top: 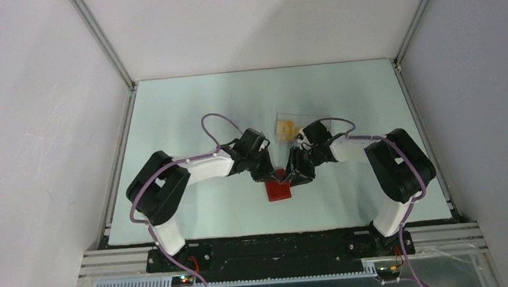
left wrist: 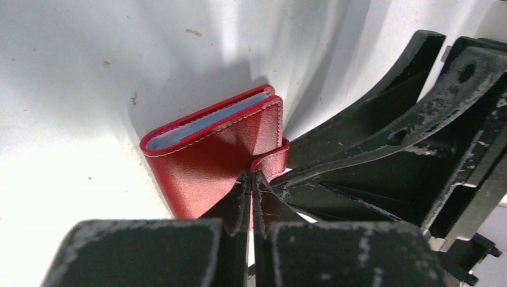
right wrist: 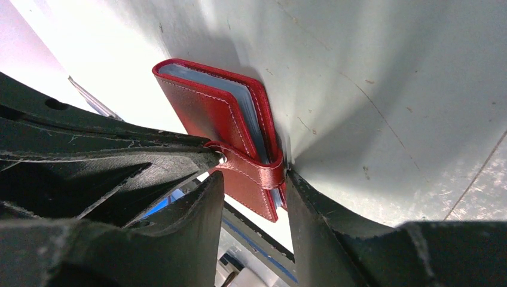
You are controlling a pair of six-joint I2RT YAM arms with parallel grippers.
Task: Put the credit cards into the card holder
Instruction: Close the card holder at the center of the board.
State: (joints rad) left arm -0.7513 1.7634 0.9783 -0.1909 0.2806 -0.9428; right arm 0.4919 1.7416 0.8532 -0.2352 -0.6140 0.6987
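Pale bench [top: 188,121]. My left gripper [left wrist: 250,179] pressed together at wallet [left wrist: 203,161] tab [left wrist: 272,162], right gripper [right wrist: 254,179] spread astride; crowding could skid wallet.

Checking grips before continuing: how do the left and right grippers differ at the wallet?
The left gripper has jaws shut, tips at the wallet beside its tab; the right gripper has jaws apart, straddling the wallet's tab edge. The left reaches in from the left, the right from the right. Both sit low at the same folded wallet.
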